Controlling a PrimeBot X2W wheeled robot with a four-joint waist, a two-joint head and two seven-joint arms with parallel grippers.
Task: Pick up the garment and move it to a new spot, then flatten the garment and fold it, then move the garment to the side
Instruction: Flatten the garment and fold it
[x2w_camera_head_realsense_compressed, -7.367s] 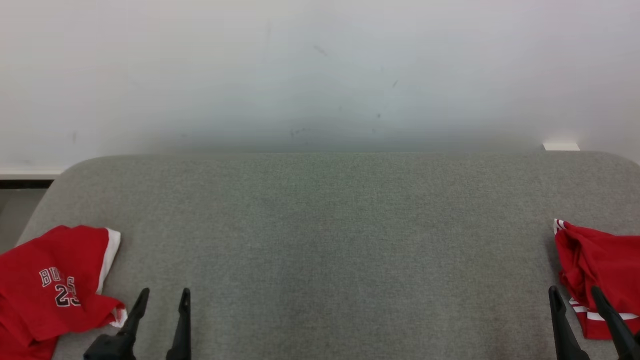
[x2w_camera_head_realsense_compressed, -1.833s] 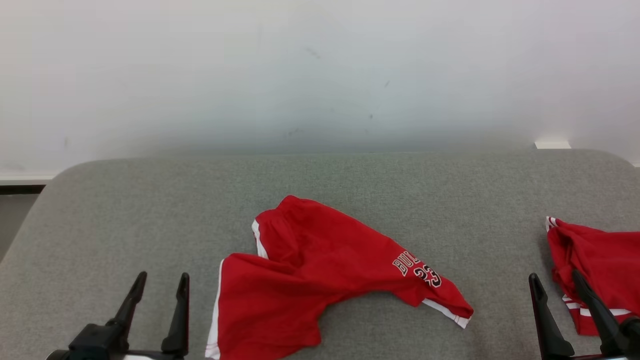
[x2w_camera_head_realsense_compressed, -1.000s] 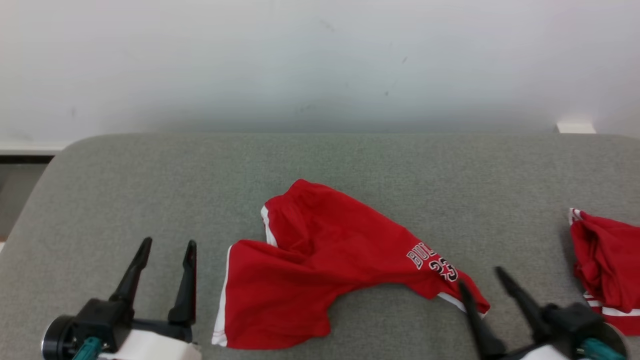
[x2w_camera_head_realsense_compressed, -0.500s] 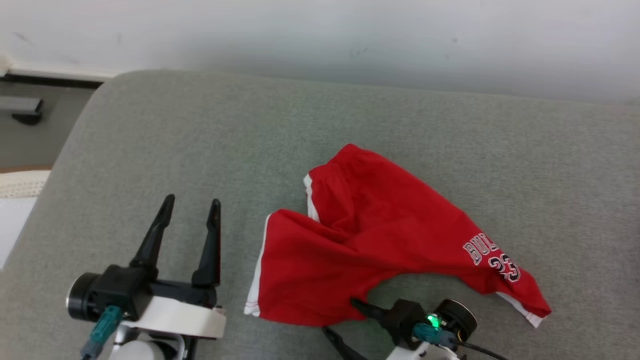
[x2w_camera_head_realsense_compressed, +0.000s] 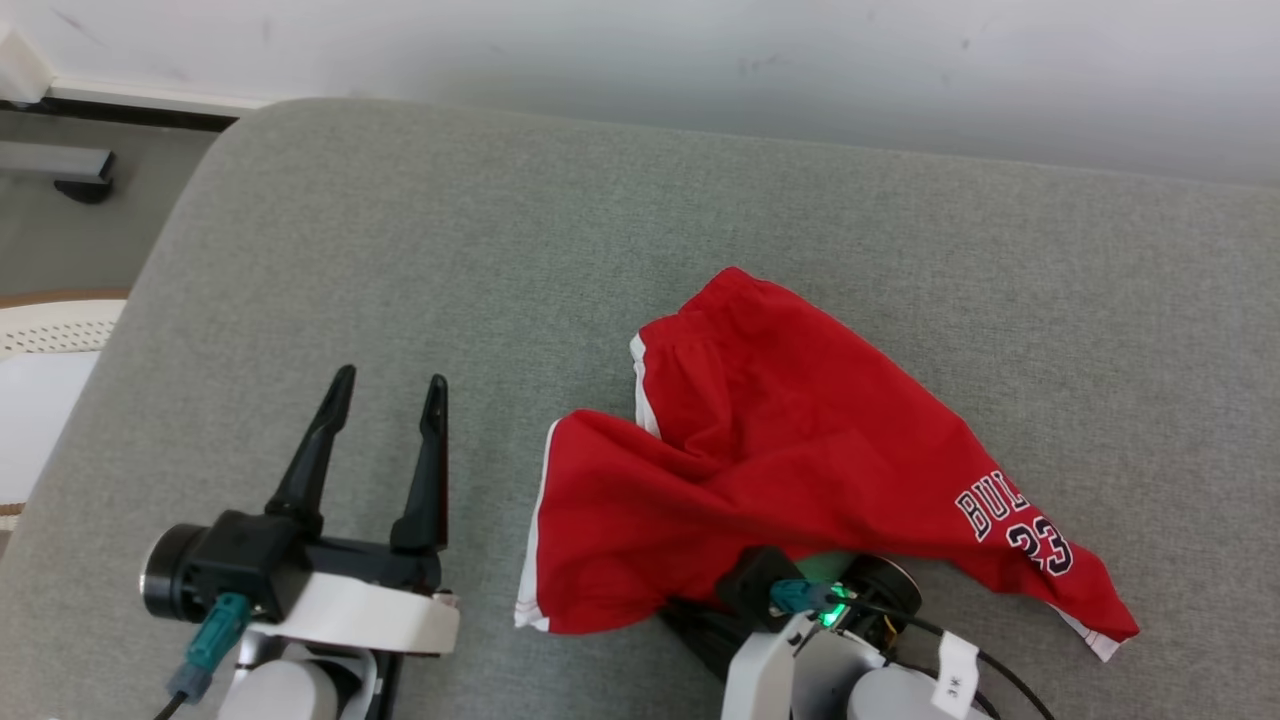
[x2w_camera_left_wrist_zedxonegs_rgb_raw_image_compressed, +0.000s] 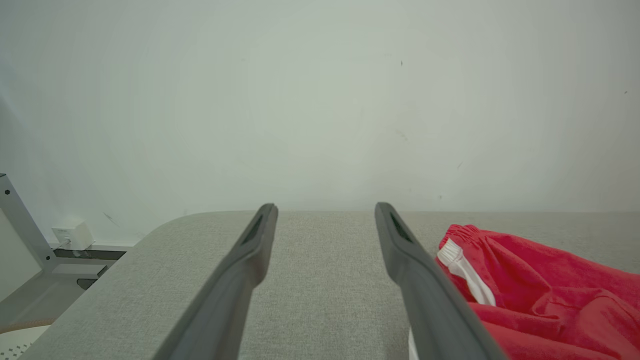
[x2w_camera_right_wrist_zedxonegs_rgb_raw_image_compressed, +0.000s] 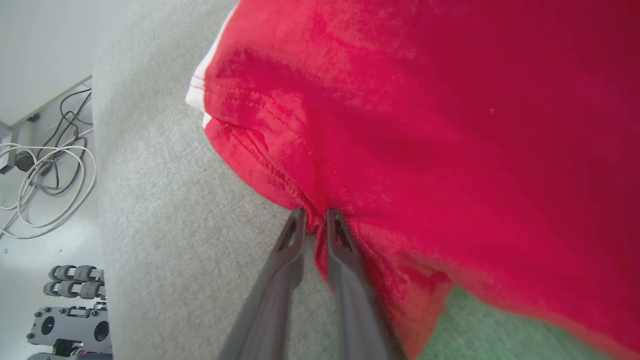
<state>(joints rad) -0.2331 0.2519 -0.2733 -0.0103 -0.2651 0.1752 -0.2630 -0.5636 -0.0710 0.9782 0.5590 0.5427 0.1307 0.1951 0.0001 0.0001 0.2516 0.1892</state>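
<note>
At the upper left of the head view a strip of floor (x2w_camera_head_realsense_compressed: 60, 230) is seen past the rounded corner of the grey counter (x2w_camera_head_realsense_compressed: 400, 250). In the lower left of that frame the left claw (x2w_camera_head_realsense_compressed: 390, 376) is held wide over bare counter, its fingers pointed up the frame with nothing between them. In the left wrist view the same two fingers are spread well apart against a pale wall (x2w_camera_left_wrist_zedxonegs_rgb_raw_image_compressed: 320, 100), and the waistband (x2w_camera_left_wrist_zedxonegs_rgb_raw_image_compressed: 457, 235) of the red shorts (x2w_camera_head_realsense_compressed: 780, 440) is seen just right of the right-hand finger. In the head view the shorts are laid crumpled on the counter, from the centre towards the lower right, with a white stripe (x2w_camera_head_realsense_compressed: 640, 390) along their left edge. At the bottom centre the right arm's wrist is tucked against their lower edge, a green light (x2w_camera_head_realsense_compressed: 830, 617) lit on it. In the right wrist view, cables (x2w_camera_right_wrist_zedxonegs_rgb_raw_image_compressed: 45, 170) are coiled on the floor at far left, and at centre the right claw (x2w_camera_right_wrist_zedxonegs_rgb_raw_image_compressed: 316, 214) is drawn narrow, with the hem (x2w_camera_right_wrist_zedxonegs_rgb_raw_image_compressed: 260, 160) pinched and puckered between its tips. White lettering (x2w_camera_head_realsense_compressed: 1015, 530) with the number 23 is shown at the lower right of the head view
</note>
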